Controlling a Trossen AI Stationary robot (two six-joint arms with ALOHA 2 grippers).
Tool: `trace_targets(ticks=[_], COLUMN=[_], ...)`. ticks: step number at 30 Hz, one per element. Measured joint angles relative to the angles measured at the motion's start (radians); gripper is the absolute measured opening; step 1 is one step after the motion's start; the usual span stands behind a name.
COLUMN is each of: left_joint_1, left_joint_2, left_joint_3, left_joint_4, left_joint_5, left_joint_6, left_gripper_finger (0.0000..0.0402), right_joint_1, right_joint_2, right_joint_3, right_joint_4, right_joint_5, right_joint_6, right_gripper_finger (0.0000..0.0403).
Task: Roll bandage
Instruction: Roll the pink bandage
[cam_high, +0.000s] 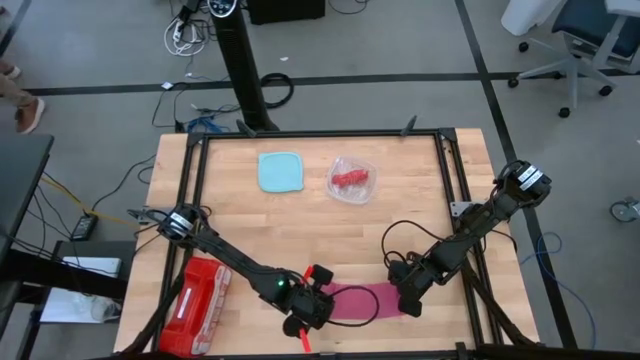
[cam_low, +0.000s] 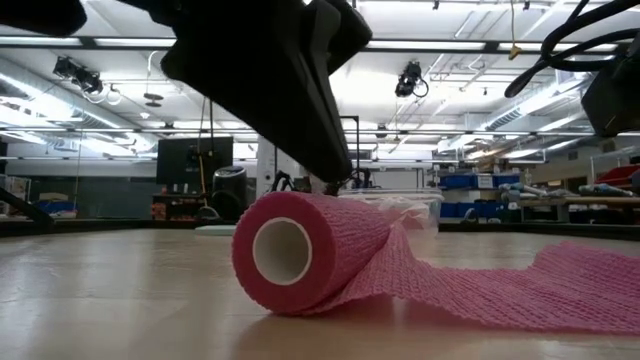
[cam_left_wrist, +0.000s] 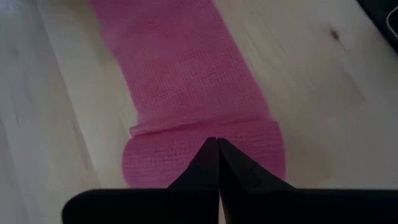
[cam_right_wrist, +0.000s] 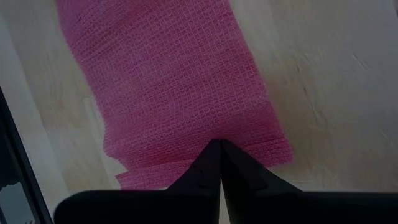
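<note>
- Bandage (cam_high: 362, 300) is lying near table's (cam_high: 420, 215) front edge, part-rolled: roll under L gripper (cam_left_wrist: 217, 142), flat tail running to R gripper (cam_right_wrist: 221, 144).
- Both sets of fingers are shut, gripping nothing: R pressing down on tail, L raised above roll.
- Risk: roll is slipping sideways w/o grip, winding crooked; tail is creeping if R pin is lifting.
</note>
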Motion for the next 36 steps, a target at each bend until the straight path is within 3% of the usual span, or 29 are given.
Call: trace_targets(ticks=[28,36], left_joint_1=[0.022,0.022], left_joint_2=[0.061,0.057], left_joint_3=[-0.001,0.052], left_joint_4=[0.134,0.117], left_joint_5=[0.001,0.003], left_joint_6=[0.013,0.014], left_gripper_finger=[0.0001,0.0001], right_joint_1=[-0.001,-0.002], right_joint_2=[0.000,0.000], right_joint_3=[0.000,0.000], right_joint_4=[0.003,0.004], right_joint_5=[0.002,0.015], right_joint_6=[-0.012,-0.012], right_gripper_finger=[0.0011,0.0011])
